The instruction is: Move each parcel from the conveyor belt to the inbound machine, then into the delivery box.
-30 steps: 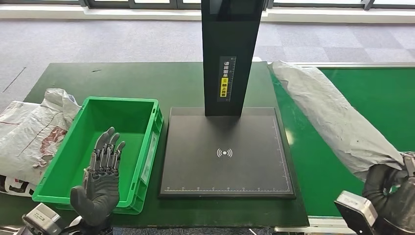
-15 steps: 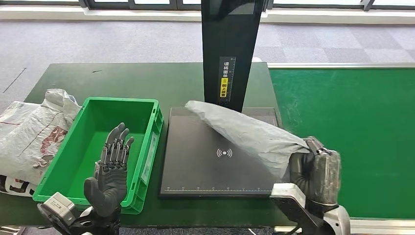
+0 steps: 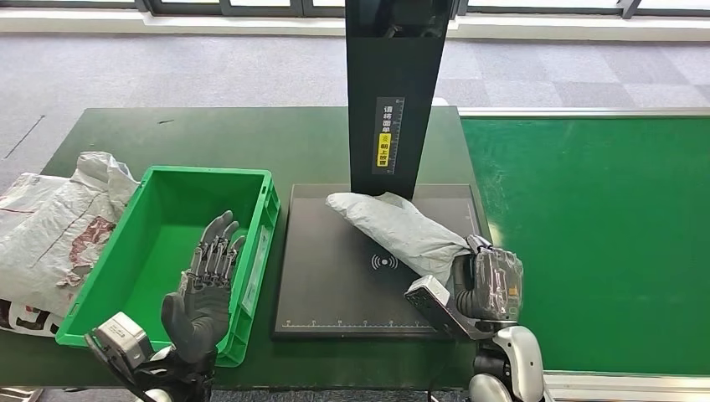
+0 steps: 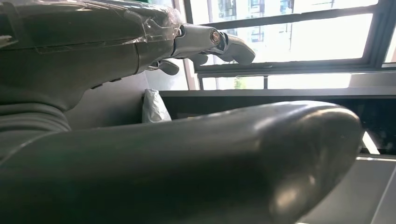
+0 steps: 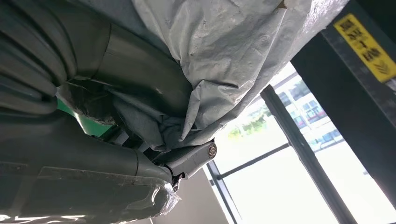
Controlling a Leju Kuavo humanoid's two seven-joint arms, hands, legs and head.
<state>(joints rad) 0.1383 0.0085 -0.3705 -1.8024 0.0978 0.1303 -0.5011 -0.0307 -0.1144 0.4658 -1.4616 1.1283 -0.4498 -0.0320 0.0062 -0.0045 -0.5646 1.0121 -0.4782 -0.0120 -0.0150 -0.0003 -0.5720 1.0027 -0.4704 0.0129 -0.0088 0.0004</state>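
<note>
A grey carpet floor (image 3: 209, 67) in large square tiles runs across the far part of the room, beyond the dark green surface (image 3: 218, 138). Along the far edge of the floor a pale sill (image 3: 586, 25) lies under dark window frames (image 3: 251, 7). A crumpled white woven sack (image 3: 50, 226) with red and black print lies at the near left corner of the surface, partly hanging over its edge. From the wrist cameras, tall windows (image 4: 303, 28) with dark frames let in strong daylight, bright enough to wash out the view outside; some blurred buildings and greenery (image 5: 254, 123) show through the glass.
</note>
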